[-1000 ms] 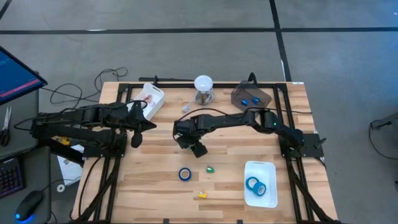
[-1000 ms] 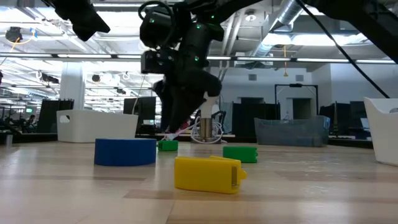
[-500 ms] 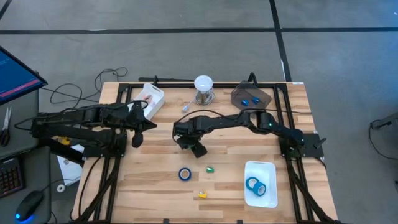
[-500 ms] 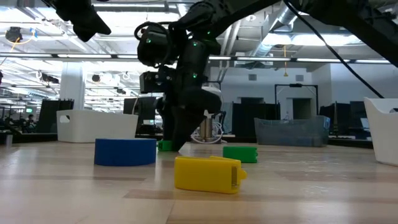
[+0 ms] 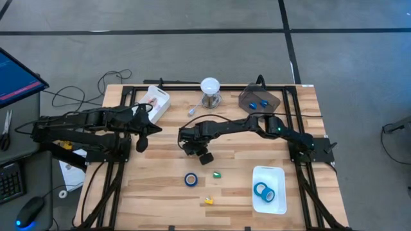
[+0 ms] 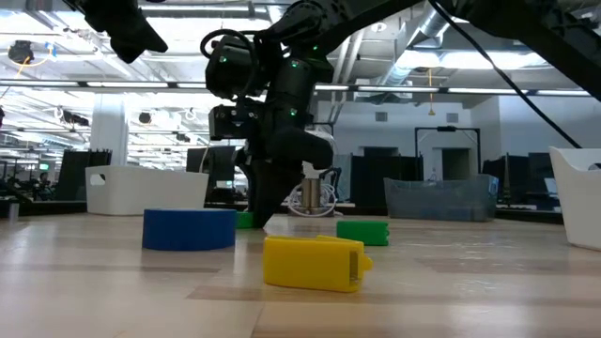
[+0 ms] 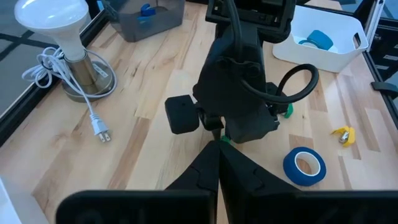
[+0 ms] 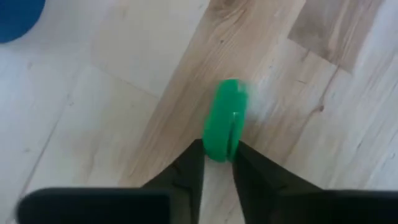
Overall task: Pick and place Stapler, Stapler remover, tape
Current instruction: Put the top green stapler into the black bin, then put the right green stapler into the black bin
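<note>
While the left arm waits, right gripper (image 8: 217, 163) pinches a green piece (image 8: 222, 129).

From where I stand, no writing, label, brand, number or sign on anything here can be read.

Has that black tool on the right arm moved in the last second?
Yes. The right tool has dropped toward the wooden table, and its fingers have closed on a small green piece, left of the steel lamp base.
</note>
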Motion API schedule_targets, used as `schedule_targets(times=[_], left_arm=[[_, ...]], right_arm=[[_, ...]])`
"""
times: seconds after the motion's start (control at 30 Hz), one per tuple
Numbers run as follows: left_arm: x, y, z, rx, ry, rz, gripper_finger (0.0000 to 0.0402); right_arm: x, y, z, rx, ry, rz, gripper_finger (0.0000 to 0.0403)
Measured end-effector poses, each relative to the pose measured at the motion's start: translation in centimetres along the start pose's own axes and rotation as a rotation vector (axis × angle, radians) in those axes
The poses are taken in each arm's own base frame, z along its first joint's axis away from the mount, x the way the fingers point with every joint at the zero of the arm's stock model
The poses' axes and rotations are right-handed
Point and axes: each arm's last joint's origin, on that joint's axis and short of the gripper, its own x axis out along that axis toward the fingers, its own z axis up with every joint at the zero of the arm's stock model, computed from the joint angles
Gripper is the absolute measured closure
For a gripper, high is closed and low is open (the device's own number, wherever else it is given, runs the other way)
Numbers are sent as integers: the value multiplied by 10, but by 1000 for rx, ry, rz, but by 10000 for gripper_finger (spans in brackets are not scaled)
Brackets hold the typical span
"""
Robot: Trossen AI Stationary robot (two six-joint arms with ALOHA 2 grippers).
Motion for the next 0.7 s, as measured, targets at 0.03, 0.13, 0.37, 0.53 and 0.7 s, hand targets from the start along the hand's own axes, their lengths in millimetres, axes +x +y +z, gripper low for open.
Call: schedule_targets(times=[0.03, 0.13, 0.37, 0.53, 0.7], left_arm=[[0, 0, 0, 0, 0, 0, 401], [0, 0, 0, 0, 0, 0, 401], [0, 0, 0, 0, 0, 0, 401], [0, 0, 0, -6, 0, 0, 401], [0, 0, 0, -8, 0, 0, 401]], right_arm=[[0, 0, 0, 3, -1, 0, 338], [-2, 0, 1, 3, -6, -3, 360], [-16, -8, 9, 43, -61, -22, 400], [-33, -17, 16, 72, -99, -44, 387], [-54, -24, 25, 88, -159, -77, 368]])
